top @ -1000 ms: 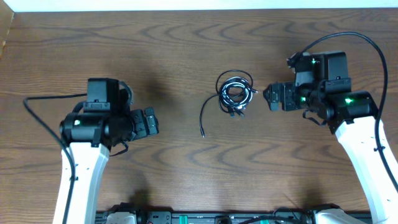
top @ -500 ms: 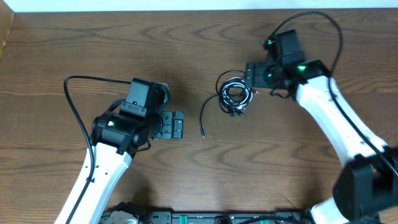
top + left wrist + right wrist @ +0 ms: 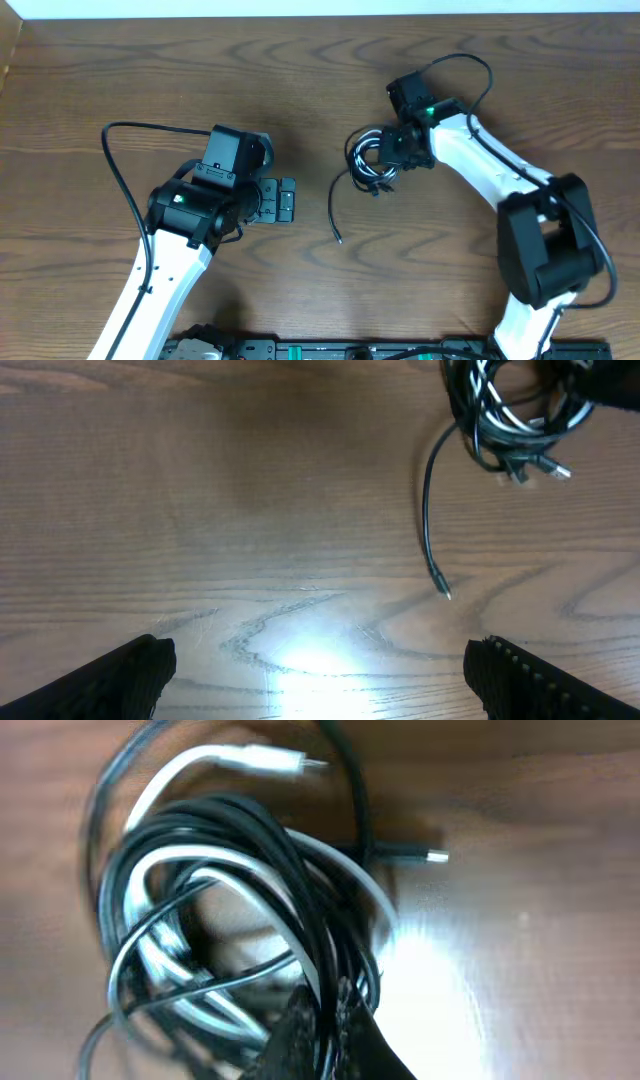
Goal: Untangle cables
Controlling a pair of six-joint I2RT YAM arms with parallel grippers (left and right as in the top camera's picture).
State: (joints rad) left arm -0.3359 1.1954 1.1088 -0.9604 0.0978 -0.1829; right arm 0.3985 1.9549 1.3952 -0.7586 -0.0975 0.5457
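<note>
Reaching inward, right claw (image 3: 392, 150) pinches cables (image 3: 372, 160).

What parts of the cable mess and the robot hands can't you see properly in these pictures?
- Overhead: the right gripper covers the bundle's right side, so whether its fingers pinch the cables is hidden.
- Right wrist: the picture is blurred and the bundle runs off the bottom edge; the fingertips merge with the black strands.
- Left wrist: the top edge cuts off the coil; the loose plug is too small to identify.
</note>
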